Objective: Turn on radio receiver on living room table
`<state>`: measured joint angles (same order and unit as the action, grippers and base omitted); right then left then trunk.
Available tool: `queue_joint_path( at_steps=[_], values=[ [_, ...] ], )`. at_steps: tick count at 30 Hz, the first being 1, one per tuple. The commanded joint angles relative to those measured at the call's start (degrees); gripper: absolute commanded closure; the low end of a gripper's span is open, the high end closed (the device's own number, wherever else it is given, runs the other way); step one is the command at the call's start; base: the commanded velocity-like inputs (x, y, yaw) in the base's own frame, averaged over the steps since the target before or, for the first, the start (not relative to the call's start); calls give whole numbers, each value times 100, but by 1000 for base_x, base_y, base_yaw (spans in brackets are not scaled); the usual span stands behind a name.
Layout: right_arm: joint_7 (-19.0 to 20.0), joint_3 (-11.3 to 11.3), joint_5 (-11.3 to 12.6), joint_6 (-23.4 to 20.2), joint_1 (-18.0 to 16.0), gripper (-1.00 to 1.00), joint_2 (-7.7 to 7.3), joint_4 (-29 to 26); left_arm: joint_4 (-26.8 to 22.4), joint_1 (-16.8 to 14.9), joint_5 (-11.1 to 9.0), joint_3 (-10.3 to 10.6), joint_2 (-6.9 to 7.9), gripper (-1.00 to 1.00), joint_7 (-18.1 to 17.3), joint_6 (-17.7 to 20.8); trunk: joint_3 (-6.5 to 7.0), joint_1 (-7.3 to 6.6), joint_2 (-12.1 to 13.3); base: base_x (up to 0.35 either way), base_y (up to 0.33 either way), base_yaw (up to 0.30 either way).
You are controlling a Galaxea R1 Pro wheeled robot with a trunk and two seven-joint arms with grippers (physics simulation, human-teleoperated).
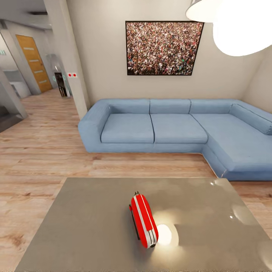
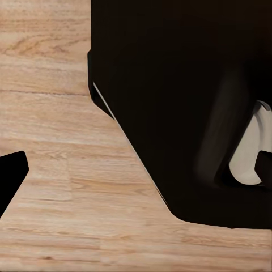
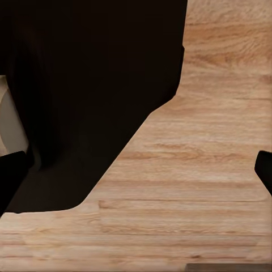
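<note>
The red radio receiver (image 1: 144, 220) lies on the grey glossy table (image 1: 87, 226), near the middle of the top, its narrow white-and-grey banded side facing up and its thin handle on the left side. In the left wrist view my left gripper (image 2: 137, 170) hangs over wood floor with its dark fingertips (image 2: 11, 177) far apart, open and empty. My right gripper (image 3: 139, 170) also hangs above the floor, fingertips (image 3: 10, 178) spread wide, open with nothing between them. Beside each gripper looms the robot's black body (image 2: 181, 102).
A blue L-shaped sofa (image 1: 170, 128) stands beyond the table against the beige wall under a framed crowd picture (image 1: 163, 47). A white pendant lamp (image 1: 241, 22) hangs at the upper right. A corridor with a wooden door (image 1: 34, 62) opens at the left. Plank floor (image 1: 41, 151) separates table and sofa.
</note>
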<state>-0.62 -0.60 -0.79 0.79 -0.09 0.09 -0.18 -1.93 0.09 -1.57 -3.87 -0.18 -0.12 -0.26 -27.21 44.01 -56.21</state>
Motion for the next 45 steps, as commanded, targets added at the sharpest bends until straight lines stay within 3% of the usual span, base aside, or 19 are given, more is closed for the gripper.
queue_joint_path(
  at_steps=[1,45],
  values=[
    [0,0,0,0,0,-100,0,0,0,0,0,0,0,-100,-1,0,-10,0,0,0,0,0],
    [0,-2,0,0,0,-100,0,0,0,0,3,-2,0,-100,-4,-1,-417,0,0,0,0,0]
  ],
)
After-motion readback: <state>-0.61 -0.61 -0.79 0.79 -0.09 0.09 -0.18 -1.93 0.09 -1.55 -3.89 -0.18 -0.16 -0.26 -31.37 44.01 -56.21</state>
